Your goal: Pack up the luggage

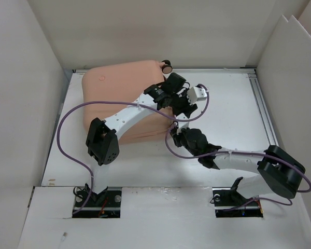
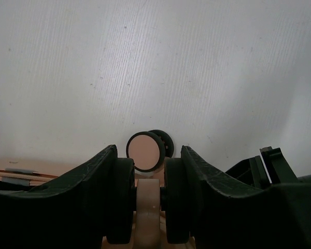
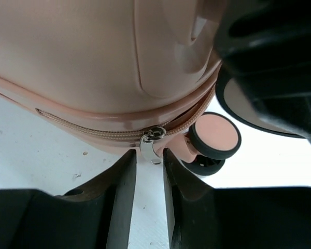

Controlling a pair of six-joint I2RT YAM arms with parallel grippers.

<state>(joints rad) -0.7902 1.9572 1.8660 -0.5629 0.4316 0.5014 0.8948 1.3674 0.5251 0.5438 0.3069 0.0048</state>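
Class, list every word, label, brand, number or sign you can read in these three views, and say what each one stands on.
No text can be read in any view.
Suitcase: a small round mark on the shell, too small to read.
Zip pull: bare metal, no lettering to make out.
Arms, walls and table: no labels or numbers show.

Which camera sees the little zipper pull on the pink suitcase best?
The right wrist view: the zipper pull is close and sharp. Top view: the arms hide it. Left wrist: only a wheel.
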